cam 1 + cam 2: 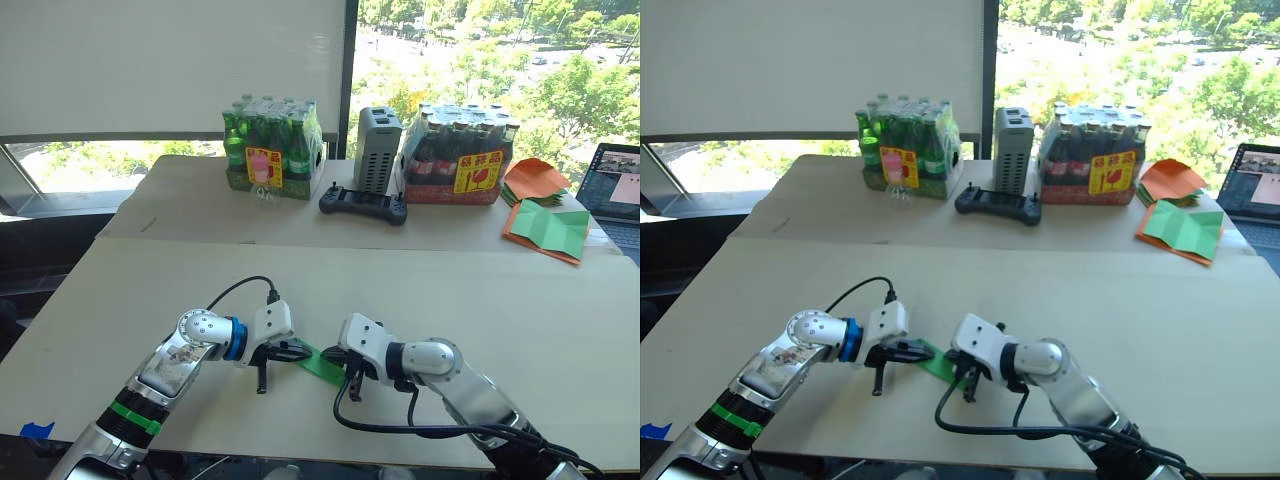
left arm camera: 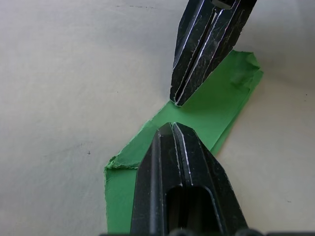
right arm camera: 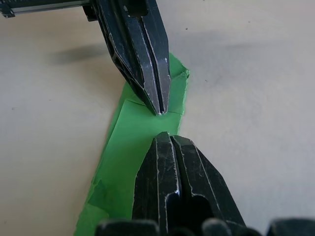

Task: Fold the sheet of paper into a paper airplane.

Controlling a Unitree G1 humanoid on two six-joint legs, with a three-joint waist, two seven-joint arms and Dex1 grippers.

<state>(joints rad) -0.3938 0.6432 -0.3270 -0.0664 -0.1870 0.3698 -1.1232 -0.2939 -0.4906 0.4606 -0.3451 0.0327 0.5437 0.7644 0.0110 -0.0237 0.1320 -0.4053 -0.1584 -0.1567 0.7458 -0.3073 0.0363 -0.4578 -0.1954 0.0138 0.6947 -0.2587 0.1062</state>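
While folded, paper airplane (image 1: 322, 364) lies between both hands.

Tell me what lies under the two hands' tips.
Folded green paper lies flat on the table under the shut left hand and right hand. Each hand hides part of the paper's creases.

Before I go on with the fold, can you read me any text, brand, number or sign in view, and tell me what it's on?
Nothing here can be read for certain.
Yellow-and-red label on the shrink-wrapped pack of green glass bottles: printing too small to read.
Yellow-and-red label on the shrink-wrapped pack of dark bottles: printing too small to read.
Open laptop screen: contents too blurred.
Folded bright green paper, black handheld controller: no visible text.
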